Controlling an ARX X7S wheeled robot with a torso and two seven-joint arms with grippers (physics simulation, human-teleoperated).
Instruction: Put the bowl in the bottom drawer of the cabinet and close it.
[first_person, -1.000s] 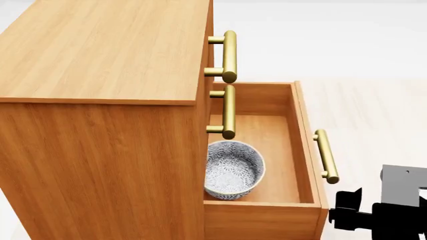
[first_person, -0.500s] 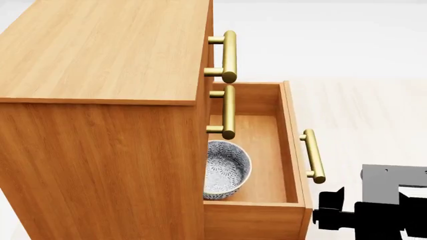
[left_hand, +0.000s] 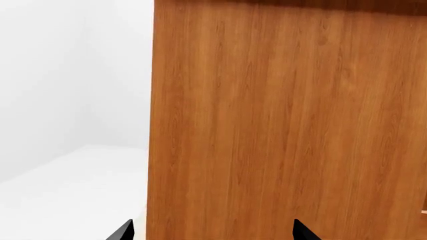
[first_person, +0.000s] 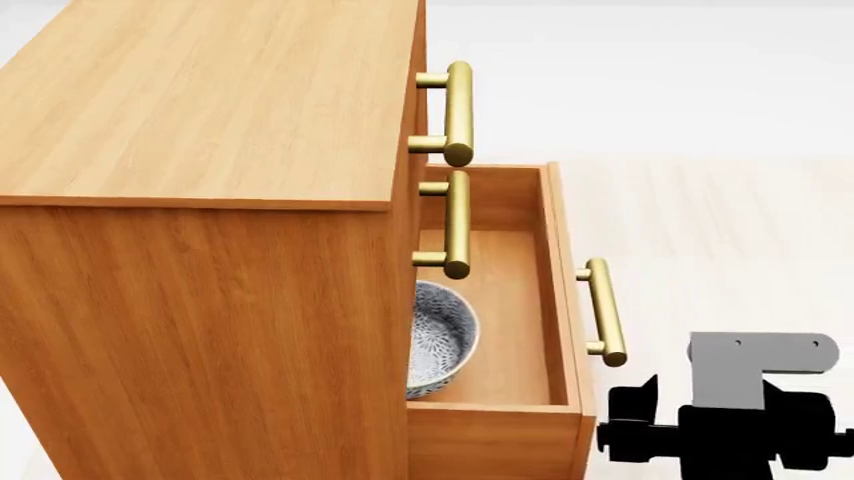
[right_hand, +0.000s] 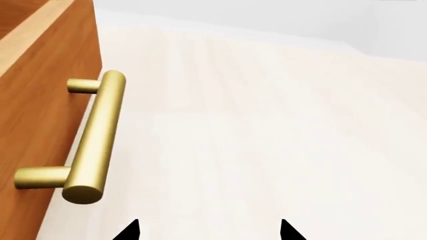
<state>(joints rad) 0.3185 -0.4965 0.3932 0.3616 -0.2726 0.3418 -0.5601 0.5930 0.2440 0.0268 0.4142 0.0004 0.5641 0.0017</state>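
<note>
While the bottom drawer (first_person: 514, 300) stands partly out of the cabinet (first_person: 200, 200), the bowl (first_person: 438, 338) sits upright on the drawer floor at its near end, against the side next to the cabinet body. About half of the bowl is hidden under the cabinet front; the patterned inside and one stretch of rim show.

Drawer's brass handle (first_person: 603, 312) is free, nothing touching it. In the right wrist view the same handle (right_hand: 90, 140) sits off to one side of the gripper line, with pale floor (right_hand: 267, 125) ahead of the tips.

Right gripper (right_hand: 208, 231): two black fingertips (right_hand: 130, 231) well apart, spread, nothing between them. In the head view its black body (first_person: 727, 430) is over the floor just beside the drawer's near outer corner, beyond the handle's near end; can't tell if it touches the drawer front.

Left gripper (left_hand: 210, 232): tips spread, holding nothing, pointed at a plain side panel of the cabinet (left_hand: 287, 120), close to it. Contact can't be judged. It isn't visible in the head view.

The two upper drawers are shut; their handles (first_person: 458, 112) stick out above the open one.
</note>
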